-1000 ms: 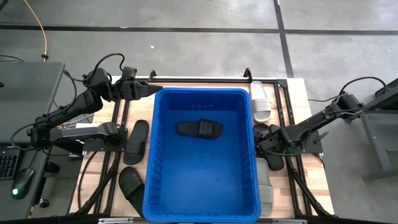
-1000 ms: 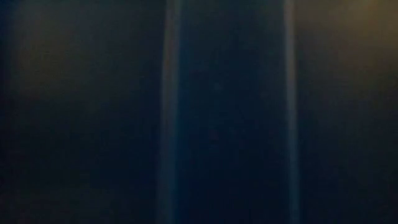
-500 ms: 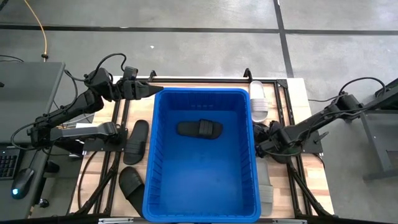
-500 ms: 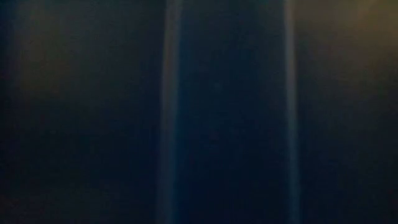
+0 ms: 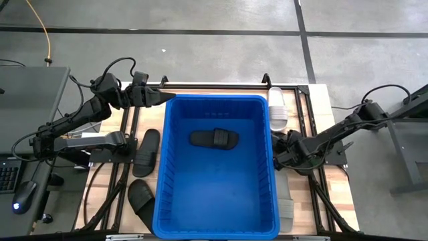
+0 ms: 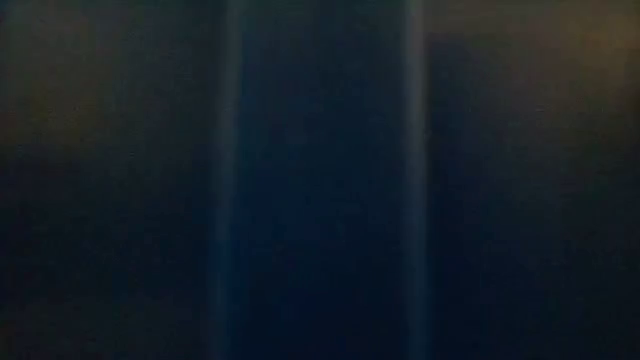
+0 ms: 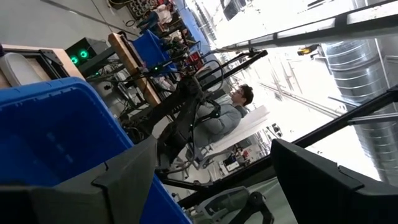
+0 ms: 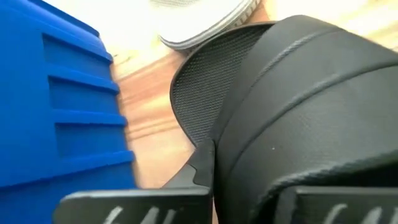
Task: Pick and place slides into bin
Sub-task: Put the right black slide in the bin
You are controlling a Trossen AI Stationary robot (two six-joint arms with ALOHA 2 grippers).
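The blue bin (image 5: 217, 201) fills the table's middle, and one black slide (image 5: 214, 138) lies on its floor. My right gripper (image 5: 279, 155) is low beside the bin's right wall, shut on another black slide (image 8: 298, 93) that lies on the table. A white slide (image 5: 278, 108) lies beyond it and a grey one (image 5: 285, 209) nearer the front edge. Two black slides (image 5: 147, 152) (image 5: 140, 196) lie on the table left of the bin. My left gripper (image 5: 164, 98) hangs open over the bin's far left corner, with nothing between its fingers. My right gripper holds the black slide at its side edge (image 8: 208, 158), where the strap meets the sole, pinched between the two fingers (image 8: 137, 204). The fingers come from the table's right, slanting down. The slide appears to rest on the table; the fingers hide the exact place of contact.
The bin's right wall (image 8: 62, 93) stands close beside my right gripper. Black frame rails (image 5: 127, 167) run along the table on both sides of the bin. The low view shows only the dark bin wall (image 6: 320, 200). People and benches show in the room beyond (image 7: 239, 99).
My right gripper has shut on the black slide beside the bin's right wall and has edged slightly toward the table's far edge. In the low view the bin's wall has shifted a little sideways.
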